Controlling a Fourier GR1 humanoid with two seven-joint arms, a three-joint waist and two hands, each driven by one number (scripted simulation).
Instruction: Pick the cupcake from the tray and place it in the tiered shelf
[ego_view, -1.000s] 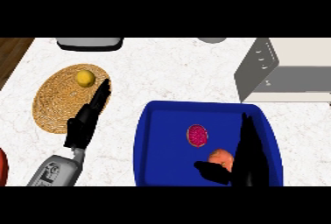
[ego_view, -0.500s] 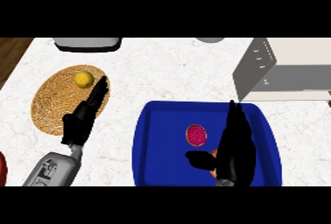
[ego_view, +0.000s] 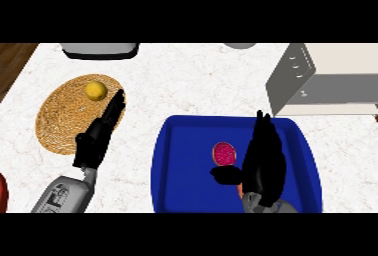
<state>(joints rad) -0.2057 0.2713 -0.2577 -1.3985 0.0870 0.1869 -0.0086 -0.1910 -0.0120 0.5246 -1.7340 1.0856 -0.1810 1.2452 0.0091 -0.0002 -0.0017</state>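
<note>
From my station I see the blue tray on the marble counter, and I place everything else by it. My right hand lies over the tray's middle with its fingers stretched straight toward the tray's far rim and its thumb stuck out to the left; it is released and grasps nothing. The cupcake, seen from above as a pink-red round, sits inside the tray just left of that hand, close above the thumb; I cannot tell whether the thumb touches it. A sliver of something orange shows under the hand's wrist. My left hand rests left of the tray, fingers straight and relaxed, lying across the edge of a woven round mat that carries a lemon. The grey tiered shelf stands beyond the tray's far right corner.
</note>
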